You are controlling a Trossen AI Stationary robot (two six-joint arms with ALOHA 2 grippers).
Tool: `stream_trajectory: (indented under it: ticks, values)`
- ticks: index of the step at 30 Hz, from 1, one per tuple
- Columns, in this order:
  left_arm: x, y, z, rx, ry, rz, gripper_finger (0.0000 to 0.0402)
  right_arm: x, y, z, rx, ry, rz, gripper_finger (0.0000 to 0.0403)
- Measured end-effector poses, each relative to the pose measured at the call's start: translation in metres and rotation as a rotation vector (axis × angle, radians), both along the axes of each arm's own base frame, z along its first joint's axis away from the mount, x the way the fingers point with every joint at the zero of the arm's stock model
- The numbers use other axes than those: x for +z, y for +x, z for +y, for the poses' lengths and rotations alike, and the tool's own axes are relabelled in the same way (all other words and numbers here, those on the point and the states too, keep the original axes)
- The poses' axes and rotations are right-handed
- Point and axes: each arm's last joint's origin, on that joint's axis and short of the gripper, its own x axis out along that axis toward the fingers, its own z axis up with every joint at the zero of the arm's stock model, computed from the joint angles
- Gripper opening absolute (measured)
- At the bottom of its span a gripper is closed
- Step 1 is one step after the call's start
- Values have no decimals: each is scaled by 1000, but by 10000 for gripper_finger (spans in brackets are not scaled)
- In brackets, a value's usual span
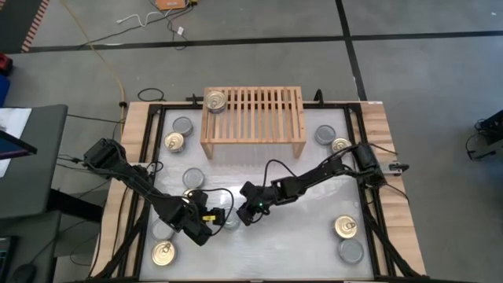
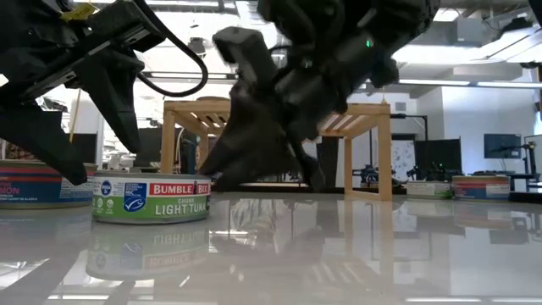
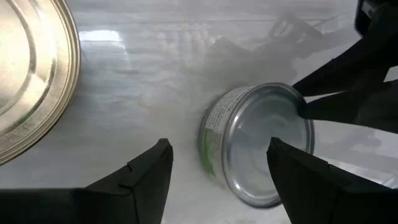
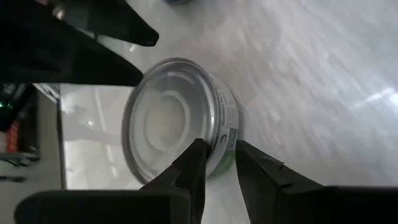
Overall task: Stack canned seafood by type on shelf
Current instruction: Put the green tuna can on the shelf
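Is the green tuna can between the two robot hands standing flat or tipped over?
Standing flat. In the low view the green-labelled can sits level on the table with its words upright, and its plain silver top faces up.

Both arms are matte black with looping black cables; the left hand carries a yellow tag, the right hand a green light.

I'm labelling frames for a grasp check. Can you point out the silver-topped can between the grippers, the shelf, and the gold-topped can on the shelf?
silver-topped can (image 4: pixel 171 118): right wrist view, middle of its plain lid.
shelf (image 1: pixel 259 110): high view, on the slatted top.
gold-topped can (image 1: pixel 214 101): high view, centre of its lid.
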Motion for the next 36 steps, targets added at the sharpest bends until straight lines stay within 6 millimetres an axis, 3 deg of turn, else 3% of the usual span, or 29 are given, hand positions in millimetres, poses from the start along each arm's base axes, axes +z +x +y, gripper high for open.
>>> stream_trajectory:
  ticks: [12,19,30,36]
  values:
    - [1,3,-2,-14,-10,-27,249,-9,2,2,30,42,11,110]
    - [2,1,-5,-14,-22,-36,249,-10,1,2,26,46,28,75]
    - [1,-7,-32,38,-102,-164,249,-10,1,2,27,46,29,55]
    - [-19,3,-41,65,-119,-203,249,-10,1,2,27,47,25,55]
